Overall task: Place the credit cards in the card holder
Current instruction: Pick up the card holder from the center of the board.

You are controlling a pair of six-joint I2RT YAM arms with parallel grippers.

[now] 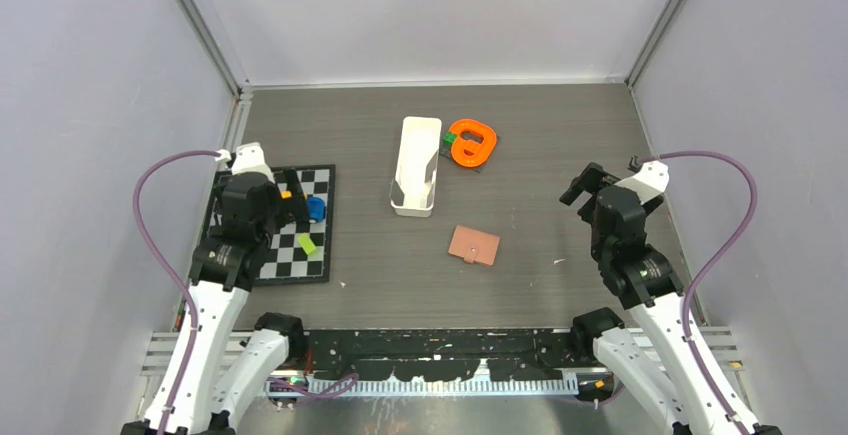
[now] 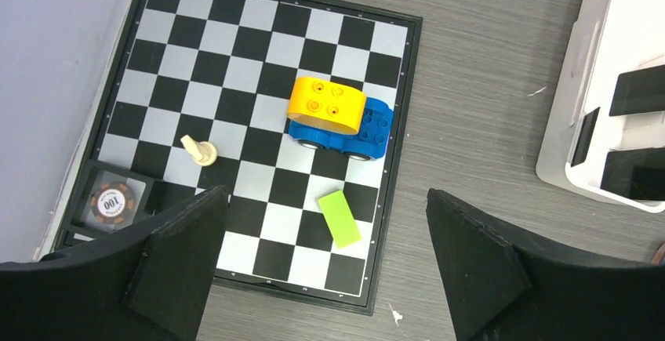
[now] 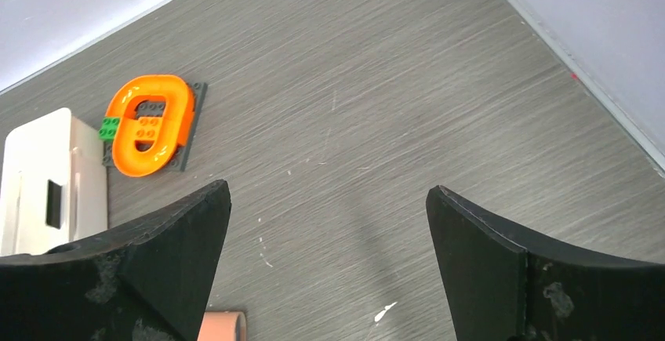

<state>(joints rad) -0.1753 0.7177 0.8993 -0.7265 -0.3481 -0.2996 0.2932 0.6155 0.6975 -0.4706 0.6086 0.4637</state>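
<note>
The left gripper [image 2: 325,197] over the chessboard [image 2: 235,43] and the right gripper [image 3: 329,192] both hang spread and empty. The tan card holder [image 1: 474,245] lies shut and flat mid-table. Thin and loose, it may skid when a finger pries its snap.

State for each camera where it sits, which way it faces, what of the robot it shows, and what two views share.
Top external: above and behind the bases, looking down and forward over the table; the left arm and right arm show.
Left wrist: on the left arm, facing down at the chessboard and toy car; left gripper open at the bottom.
Right wrist: on the right arm, facing down and ahead at the orange ring; right gripper open at the bottom.
Shared: both wrist views catch the white tray.
</note>
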